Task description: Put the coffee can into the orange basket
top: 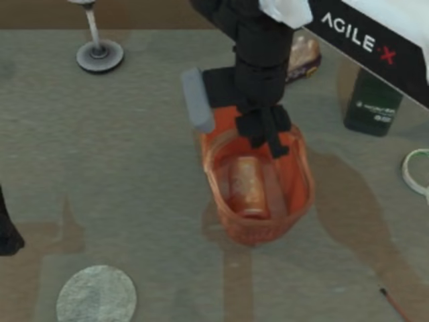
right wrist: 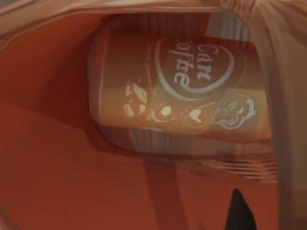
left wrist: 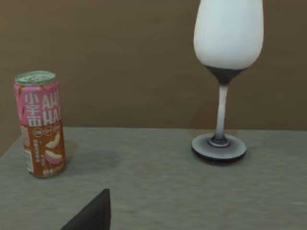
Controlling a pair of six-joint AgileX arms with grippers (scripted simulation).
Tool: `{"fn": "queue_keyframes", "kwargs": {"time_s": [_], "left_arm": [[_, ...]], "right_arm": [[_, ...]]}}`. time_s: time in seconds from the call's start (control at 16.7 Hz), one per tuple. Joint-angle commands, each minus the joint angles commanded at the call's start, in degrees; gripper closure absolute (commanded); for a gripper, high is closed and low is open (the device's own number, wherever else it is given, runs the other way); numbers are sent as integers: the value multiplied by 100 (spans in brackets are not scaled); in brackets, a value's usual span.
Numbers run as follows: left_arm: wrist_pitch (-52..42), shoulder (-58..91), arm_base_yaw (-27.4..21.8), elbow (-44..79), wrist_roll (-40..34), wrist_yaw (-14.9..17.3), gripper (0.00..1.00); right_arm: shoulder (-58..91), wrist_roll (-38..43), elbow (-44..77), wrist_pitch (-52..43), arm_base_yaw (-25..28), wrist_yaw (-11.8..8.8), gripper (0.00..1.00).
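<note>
While you check the top view, note that the coffee can (top: 247, 186) lies on its side inside the orange basket (top: 299, 176), resting on the ribbed bottom near the middle of the table. The right gripper (top: 268, 141) hangs directly above the basket's far rim, apart from the can; you cannot tell how wide its fingers stand. The left arm (top: 8, 235) sits parked at the table's left edge. A green bottle (top: 373, 104) stands to the basket's right.

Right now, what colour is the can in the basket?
Tan-brown with pale print; the coffee can shows best in the right wrist view.
</note>
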Motion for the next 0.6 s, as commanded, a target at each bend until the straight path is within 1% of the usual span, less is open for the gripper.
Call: {"fn": "queue_keyframes", "kwargs": {"time_s": [0.12,0.42,0.6], "left_arm": [[0,0,0,0,0,0,0],[0,0,0,0,0,0,0],[0,0,0,0,0,0,0]], "right_arm": [[52,-32,219,-209,-23,0,100],[207,-169,1349,-1123,-116,2,100],[230,-200,1604,-1368,-150,3,100]]}}
